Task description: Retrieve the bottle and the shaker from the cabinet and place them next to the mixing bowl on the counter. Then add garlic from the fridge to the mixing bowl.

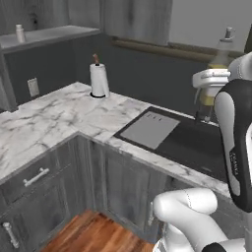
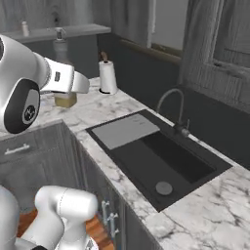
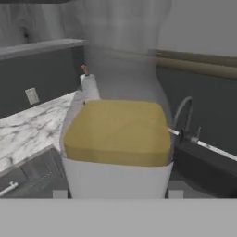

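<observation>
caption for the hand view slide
Tool shut on the bottle of yellow liquid, carried above the marble counter.

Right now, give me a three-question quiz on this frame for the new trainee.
1. True or false: the hand is shut on the bottle.
2. What stands on the counter by the back wall? A) paper towel roll B) kettle C) toaster
3. Fill in: the faucet rises behind the ____.

Key: 1 true. 2 A, the paper towel roll. 3 sink.
</observation>
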